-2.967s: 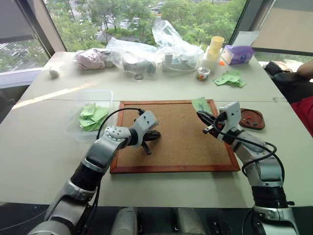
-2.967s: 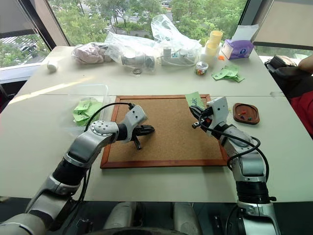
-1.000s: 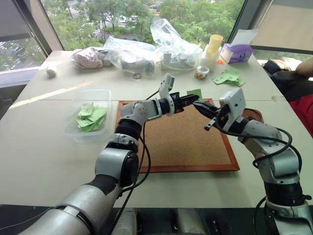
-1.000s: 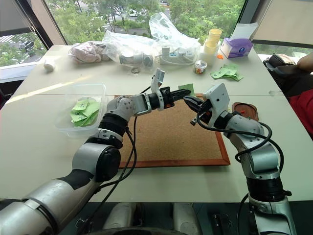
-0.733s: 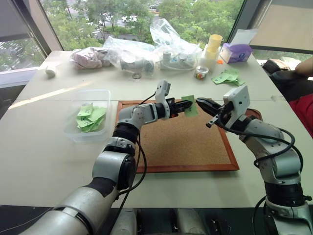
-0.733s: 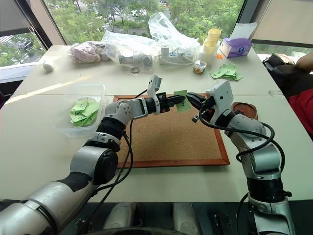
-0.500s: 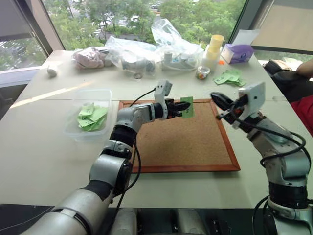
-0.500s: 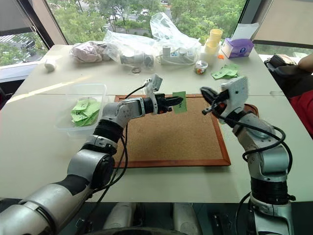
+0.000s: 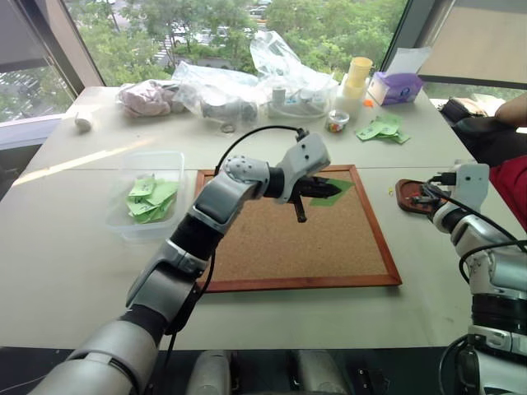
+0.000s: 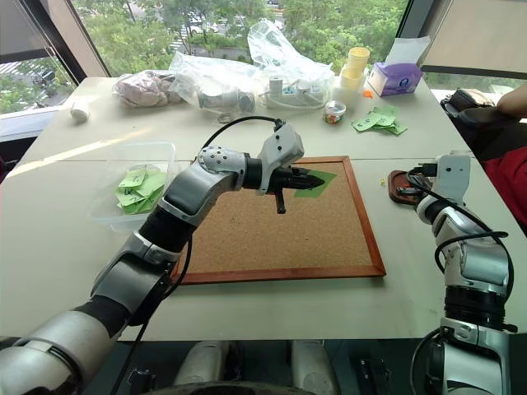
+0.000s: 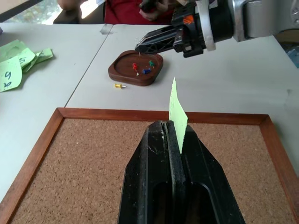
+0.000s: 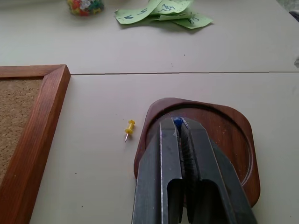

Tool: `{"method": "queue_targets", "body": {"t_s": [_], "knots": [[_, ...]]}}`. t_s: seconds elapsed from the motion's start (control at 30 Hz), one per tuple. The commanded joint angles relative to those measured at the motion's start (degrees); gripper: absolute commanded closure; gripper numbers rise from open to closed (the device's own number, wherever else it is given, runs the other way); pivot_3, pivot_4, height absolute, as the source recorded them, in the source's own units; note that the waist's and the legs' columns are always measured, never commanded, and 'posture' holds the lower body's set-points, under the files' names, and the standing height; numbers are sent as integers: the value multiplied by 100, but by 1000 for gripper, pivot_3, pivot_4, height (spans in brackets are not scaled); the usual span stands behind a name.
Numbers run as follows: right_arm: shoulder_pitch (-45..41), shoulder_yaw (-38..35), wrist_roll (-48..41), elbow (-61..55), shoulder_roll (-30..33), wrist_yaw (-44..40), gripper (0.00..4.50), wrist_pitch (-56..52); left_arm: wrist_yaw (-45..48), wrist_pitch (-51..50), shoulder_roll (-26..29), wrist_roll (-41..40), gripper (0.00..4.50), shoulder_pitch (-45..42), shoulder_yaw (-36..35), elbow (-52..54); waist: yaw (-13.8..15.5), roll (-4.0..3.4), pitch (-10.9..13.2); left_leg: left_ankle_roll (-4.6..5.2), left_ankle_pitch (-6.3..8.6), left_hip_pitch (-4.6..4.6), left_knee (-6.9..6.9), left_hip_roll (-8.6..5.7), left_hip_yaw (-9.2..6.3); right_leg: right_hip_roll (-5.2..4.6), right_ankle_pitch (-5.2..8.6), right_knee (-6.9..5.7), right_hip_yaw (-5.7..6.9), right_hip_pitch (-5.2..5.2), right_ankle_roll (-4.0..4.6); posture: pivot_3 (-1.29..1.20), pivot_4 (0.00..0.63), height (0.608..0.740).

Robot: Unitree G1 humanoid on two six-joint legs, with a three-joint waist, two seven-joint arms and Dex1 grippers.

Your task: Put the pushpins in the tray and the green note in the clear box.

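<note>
Here the left gripper (image 11: 170,122) pinches the green note (image 11: 177,113) above the cork board (image 9: 329,239). Right of the board, the right gripper (image 12: 180,122) clamps a blue pushpin (image 12: 177,121), mostly hidden, over the tray (image 12: 233,135); a yellow pin (image 12: 129,128) lies between. The clear box (image 9: 169,158) sits left.

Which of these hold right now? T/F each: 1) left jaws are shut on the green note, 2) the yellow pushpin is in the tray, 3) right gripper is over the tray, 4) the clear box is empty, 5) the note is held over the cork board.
1) True. The left gripper has its jaws shut on the green note.
2) False. The yellow pushpin lies on the table beside the tray, not in it.
3) True. The right gripper is over the tray, with a blue pushpin between its shut jaws.
4) False. The clear box already holds green slips.
5) True. It is above the cork board.
</note>
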State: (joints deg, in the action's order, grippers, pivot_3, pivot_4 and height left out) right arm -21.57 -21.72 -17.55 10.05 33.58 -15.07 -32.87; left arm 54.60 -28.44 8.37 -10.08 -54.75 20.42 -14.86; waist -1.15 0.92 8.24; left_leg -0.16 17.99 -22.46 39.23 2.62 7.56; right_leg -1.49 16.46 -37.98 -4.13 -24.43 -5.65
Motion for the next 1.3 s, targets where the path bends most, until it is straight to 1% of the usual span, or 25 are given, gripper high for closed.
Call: {"method": "queue_targets", "body": {"t_s": [0.03,0.07,0.17,0.23,0.37,0.4,0.67,0.73,0.87,0.93,0.97,1.0,1.03,1.1,1.17,1.23,1.3], "knots": [[-194,-124,60,279,76,-2,4500,318,3,-9,6,11,4446,5,-10,309,2,0,0,0,0,0,0,1,0,0,0,0,0,0,0,0,150,738],[-233,-123,74,419,92,-30,4500,402,-14,-37,15,10,4446,40,-9,329,2,0,0,0,0,0,0,1,0,-1,0,0,0,0,0,0,150,738],[-350,-146,63,773,123,-79,3529,519,-60,-146,42,-2,4500,152,-20,404,0,-1,0,0,0,0,0,5,0,-1,0,0,0,0,0,0,150,738],[-398,-175,18,882,118,-103,2602,548,-87,-183,46,5,4500,191,-20,440,1,-1,0,-1,0,0,0,5,1,-1,0,-1,0,0,0,0,150,738],[-449,-231,-66,967,102,-150,395,621,-147,-206,51,22,4500,238,-25,463,1,-3,0,-1,-1,0,1,6,2,-2,0,-1,0,0,-1,0,150,738],[-452,-235,-71,956,94,-148,32,624,-156,-211,59,17,4500,242,-33,463,1,-3,0,-1,-1,0,1,6,2,-2,0,-1,-1,0,-1,0,150,738],[-486,-414,-191,783,46,-57,32,818,-254,-181,139,6,4500,238,-130,434,2,-4,0,-1,-1,0,1,7,2,-2,0,-1,0,0,-1,0,150,738],[-440,-386,-198,463,90,-134,32,941,-340,-249,213,-59,4500,217,-292,475,1,-7,2,-1,-1,0,1,7,2,-2,0,-1,0,0,-1,0,150,738],[-273,140,-449,-972,221,-827,32,642,-853,-665,492,-150,4500,168,-893,758,-63,-27,12,-3,-2,1,0,11,2,2,0,-6,-1,-4,-1,0,150,738],[-267,556,-1110,-2041,275,-1437,32,44,-1547,-1503,752,-164,4500,158,-1572,1181,-125,-28,14,-6,-3,1,0,13,-2,4,0,-10,0,-5,-1,0,150,738],[-266,692,-1377,-2424,297,-1651,32,-200,-1832,-1899,852,-165,4500,173,-1822,1394,-158,-28,14,-7,-4,1,-1,17,-4,5,0,-11,0,-5,-1,0,150,738],[-313,876,-1733,-2791,314,-1906,32,-500,-2185,-2542,1004,-82,4500,191,-2112,1668,-173,-28,14,-6,-4,2,-2,21,-4,8,0,-12,-1,-6,-1,0,150,738],[-339,1005,-1900,-2990,338,-2048,32,-686,-2418,-2947,1148,-11,4500,264,-2260,1937,-176,-28,14,-7,-4,3,-3,23,-6,9,0,-13,0,-6,-1,0,150,738],[-405,1270,-2021,-3179,380,-2243,32,-900,-2832,-3722,1377,115,4500,406,-2460,2429,-144,-27,15,-9,-5,3,-4,23,-13,8,0,-15,6,-4,-1,0,150,738],[-499,1612,-1936,-3196,405,-2433,32,-942,-3201,-4268,1715,340,4500,629,-2498,2886,-105,-21,14,-9,-5,2,-2,14,-12,-2,0,-14,7,-2,-1,0,150,738],[-525,1863,-1889,-3178,467,-2681,32,-961,-3549,-4811,1820,470,4500,763,-2677,3167,-41,-11,16,-6,-3,0,2,6,-13,-11,0,-12,11,2,-1,0,150,738],[-500,2018,-1852,-3122,532,-2902,32,-951,-3818,-5225,1801,548,4500,904,-2913,3349,51,2,20,-1,0,-4,7,3,-13,-13,-1,-11,12,2,-2,0,150,738]]}}
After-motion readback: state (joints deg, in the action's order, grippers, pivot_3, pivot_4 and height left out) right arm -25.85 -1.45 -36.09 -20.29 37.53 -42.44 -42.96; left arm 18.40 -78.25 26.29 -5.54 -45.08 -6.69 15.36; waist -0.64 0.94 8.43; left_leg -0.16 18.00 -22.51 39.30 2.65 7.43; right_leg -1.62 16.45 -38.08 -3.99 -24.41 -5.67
